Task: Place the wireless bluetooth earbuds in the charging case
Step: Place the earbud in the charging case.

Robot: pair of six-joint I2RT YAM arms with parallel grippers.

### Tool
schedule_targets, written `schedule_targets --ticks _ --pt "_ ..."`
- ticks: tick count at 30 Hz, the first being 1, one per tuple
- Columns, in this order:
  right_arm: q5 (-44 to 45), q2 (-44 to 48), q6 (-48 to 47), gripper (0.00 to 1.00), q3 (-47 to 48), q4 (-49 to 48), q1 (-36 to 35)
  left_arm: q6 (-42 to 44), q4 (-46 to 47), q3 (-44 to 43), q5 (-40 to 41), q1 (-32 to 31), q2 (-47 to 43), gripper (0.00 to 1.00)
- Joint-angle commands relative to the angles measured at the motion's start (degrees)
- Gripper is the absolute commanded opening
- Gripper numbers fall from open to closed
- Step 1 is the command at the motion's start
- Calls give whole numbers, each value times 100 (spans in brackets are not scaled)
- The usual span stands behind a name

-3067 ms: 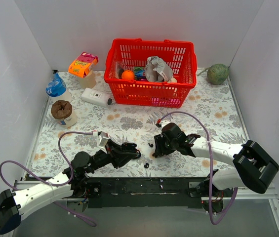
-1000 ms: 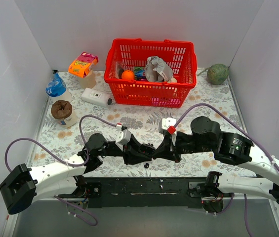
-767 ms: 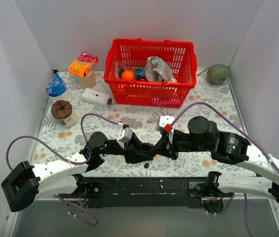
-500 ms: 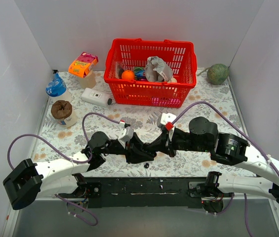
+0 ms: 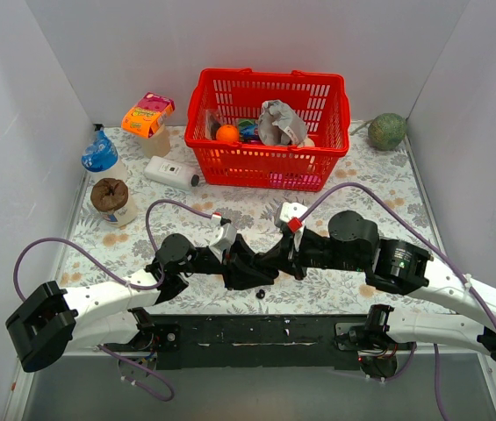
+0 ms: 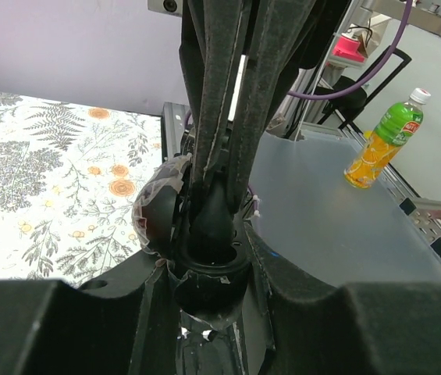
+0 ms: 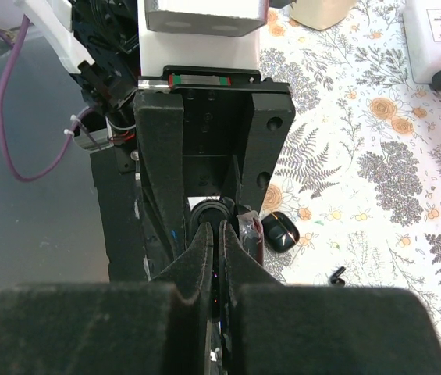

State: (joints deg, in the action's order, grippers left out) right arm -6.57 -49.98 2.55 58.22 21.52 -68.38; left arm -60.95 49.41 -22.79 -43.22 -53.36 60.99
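Observation:
My left gripper [image 5: 246, 267] [image 6: 214, 275] is shut on the charging case [image 6: 214, 264] [image 7: 207, 211], a black oval ring held with its mouth up; its film-wrapped lid [image 6: 156, 217] hangs open to one side. My right gripper [image 5: 271, 261] [image 7: 218, 228] [image 6: 218, 178] is shut, with its tips down in the case's mouth. A glossy black earbud [image 6: 208, 220] sits pinched under those tips, inside the ring. A second earbud [image 5: 260, 294] lies on the table near the front edge. In the right wrist view a glossy black bit [image 7: 281, 232] and a smaller one [image 7: 337, 273] lie beside the case.
A red basket [image 5: 265, 163] full of items stands at the back. Left of it are a white bottle [image 5: 171, 173], an orange packet [image 5: 147, 115], a blue-capped bottle [image 5: 100, 156] and a brown-lidded cup [image 5: 111, 200]. A green melon [image 5: 387, 132] sits back right.
Three seconds ago the arms were apart and low. Over the last second the two grippers stayed joined at the case and the right one drifted slightly left.

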Motion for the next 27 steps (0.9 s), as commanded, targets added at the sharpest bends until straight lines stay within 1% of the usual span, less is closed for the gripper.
schedule_targets --ticks 1,9,15,16,17,18,20,21,24,26,27 --pt "24 67 106 1 -117 -446 -44 -49 218 -103 121 28 -8 0" --pt "77 5 167 1 -170 -464 -70 -49 271 -94 235 28 -35 0" --pt "94 -47 193 1 -91 -219 -88 4 192 -103 270 28 -70 0" --pt "138 -30 272 13 -82 -210 -97 13 175 -103 262 28 -70 0" --pt "182 -12 308 19 -74 -218 -88 13 183 -86 279 28 -79 0" --pt "287 14 360 30 -56 -270 -97 4 183 -68 279 28 -61 0" --pt "384 128 510 38 92 -315 -88 4 192 -51 288 28 -70 0" --pt "489 181 562 45 172 -315 -88 13 192 -24 305 28 -70 0" --pt "612 330 668 53 566 -332 -88 4 218 20 323 28 -79 0" --pt "630 444 738 56 795 -368 -88 30 183 46 358 28 -96 0" --pt "978 567 747 57 997 -350 -88 83 157 64 384 28 -114 0"
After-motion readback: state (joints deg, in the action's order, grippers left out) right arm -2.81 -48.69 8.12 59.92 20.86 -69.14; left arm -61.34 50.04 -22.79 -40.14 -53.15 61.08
